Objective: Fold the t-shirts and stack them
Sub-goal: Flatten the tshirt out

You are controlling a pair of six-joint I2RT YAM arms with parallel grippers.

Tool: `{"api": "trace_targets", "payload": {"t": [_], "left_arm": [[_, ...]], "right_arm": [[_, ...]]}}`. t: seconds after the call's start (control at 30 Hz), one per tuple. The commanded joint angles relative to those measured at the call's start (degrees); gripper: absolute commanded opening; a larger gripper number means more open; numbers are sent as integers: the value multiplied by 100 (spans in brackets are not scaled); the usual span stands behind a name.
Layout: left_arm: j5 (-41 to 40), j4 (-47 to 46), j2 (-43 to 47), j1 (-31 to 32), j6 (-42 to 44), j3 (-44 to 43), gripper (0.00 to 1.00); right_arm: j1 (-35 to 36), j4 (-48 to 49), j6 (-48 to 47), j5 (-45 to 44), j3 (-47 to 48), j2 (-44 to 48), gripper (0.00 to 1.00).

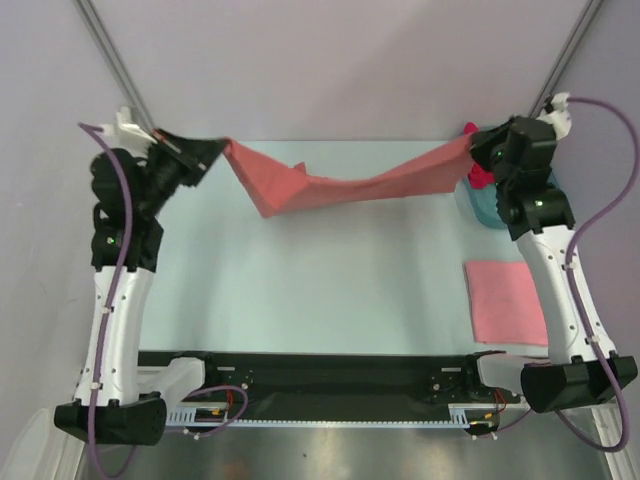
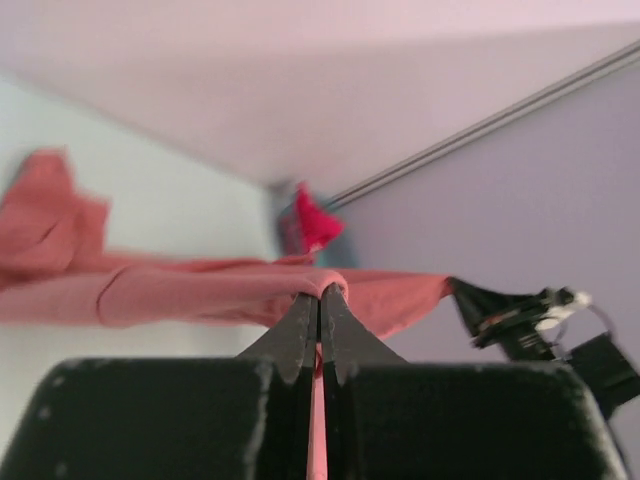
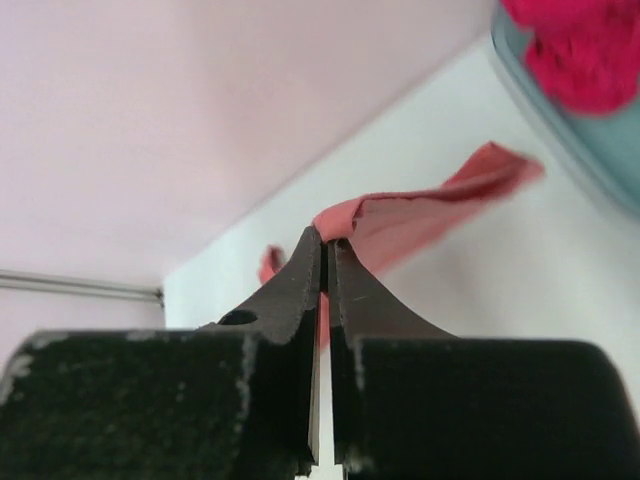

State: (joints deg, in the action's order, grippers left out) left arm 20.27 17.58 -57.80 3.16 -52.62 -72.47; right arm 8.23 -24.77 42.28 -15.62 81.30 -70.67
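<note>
From above, my left pincer [image 1: 222,146] and right pincer [image 1: 470,150] each clamp an end of the salmon t-shirt [image 1: 340,187], slung between them over the counter [image 1: 300,290]; the left wrist view shows its edge pinched at my tips, and the right wrist view shows the same.

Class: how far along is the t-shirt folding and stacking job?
Done: light pink shirt lies folded, right side. In hand: left gripper and right gripper pinch the salmon shirt stretched between them. Left: magenta shirt in the teal tub, plus stacking.
</note>
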Motion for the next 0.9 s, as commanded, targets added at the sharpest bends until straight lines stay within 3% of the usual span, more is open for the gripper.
{"api": "trace_targets", "payload": {"t": [0.0,0.13,0.17,0.3,0.33,0.4,0.5,0.63,0.67,0.87], "left_arm": [[1092,-1290,-160,-551,-924,-1110,1],[1839,-3510,-109,-1351,-1872,-1831,0],[1796,-3577,-30,-1701,-1970,-2041,0],[753,-2614,470,-1889,-1656,-2149,0],[437,-1897,732,-1898,-1672,-2036,0],[-321,-1443,893,-1898,-1987,-1413,0],[-60,-1915,683,-1898,-2279,-1032,0],[670,-3791,60,-1898,-3321,-1015,0],[749,-3893,-63,-1898,-3455,-1206,0],[-48,-2488,-144,-1889,-3492,-1570,0]], "right_arm": [[-190,-37,-895,217,878,220,0],[-366,157,-1222,515,1265,607,0],[-375,183,-1266,585,1318,755,0],[-383,262,-1372,560,1582,1055,0],[-383,289,-1380,499,1626,1073,0],[-392,289,-1442,358,1784,1004,0],[-410,184,-1425,357,2196,802,0],[-401,131,-1416,437,2978,320,0],[-401,70,-1398,463,3432,161,0],[-401,-63,-1152,577,4771,-780,0]]}}
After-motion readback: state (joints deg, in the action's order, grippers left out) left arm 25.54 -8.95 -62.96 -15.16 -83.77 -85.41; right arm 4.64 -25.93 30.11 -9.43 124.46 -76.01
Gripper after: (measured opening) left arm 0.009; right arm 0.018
